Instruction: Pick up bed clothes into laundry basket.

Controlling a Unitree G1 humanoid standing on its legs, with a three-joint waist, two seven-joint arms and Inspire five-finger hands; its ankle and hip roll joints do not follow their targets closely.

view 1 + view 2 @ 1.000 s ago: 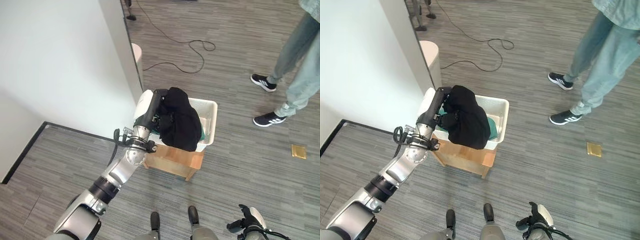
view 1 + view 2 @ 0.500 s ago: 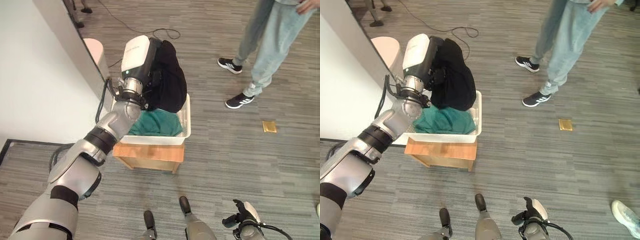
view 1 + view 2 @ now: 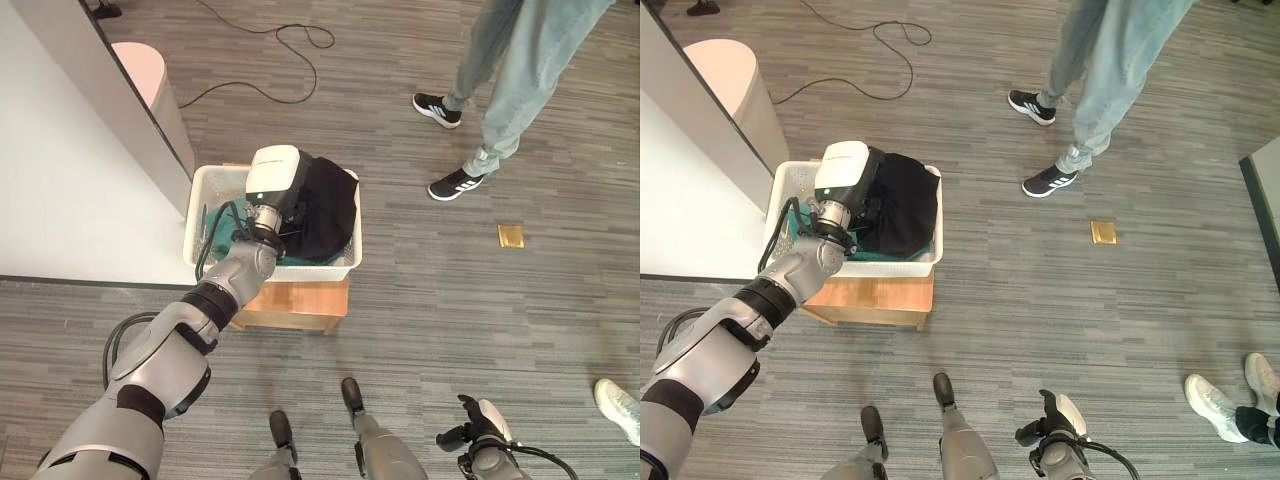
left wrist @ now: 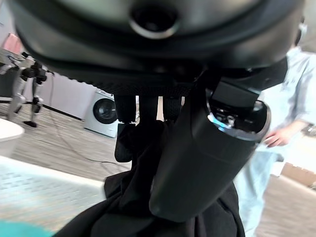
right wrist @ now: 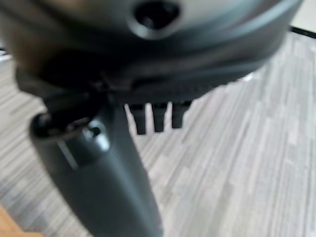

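The grey plank floor [image 3: 560, 300] lies open on the robot's right and ahead, with wide room there. On the robot's left a white wall [image 3: 60, 180] runs close along the scene, and its edge comes down right beside the laundry basket [image 3: 352, 262]. A person [image 3: 500, 90] in light trousers stands ahead and to the right, well apart from the basket; one dark shoe [image 3: 456, 184] points toward it. A pale round bin [image 3: 150, 85] stands against the wall beyond the basket, and a black cord [image 3: 270, 65] loops on the floor past it.

The white basket sits on a low wooden stool [image 3: 300, 303], whose front edge shows just under the basket's rim. A teal cloth [image 3: 872, 256] lies low inside the basket.

The black garment [image 3: 325, 205] is bunched over the right half of the basket, within its rim. The left hand [image 3: 275, 185] reaches in over the basket from the near left side and lies against the garment; in the left wrist view its fingers [image 4: 127, 133] and thumb curl into the black cloth, gripping it.

A small yellow-brown card [image 3: 511, 236] lies on the floor to the right, well apart from everything.

The right hand [image 3: 480, 425] hangs low by the robot's side over bare floor, fingers relaxed and holding nothing.
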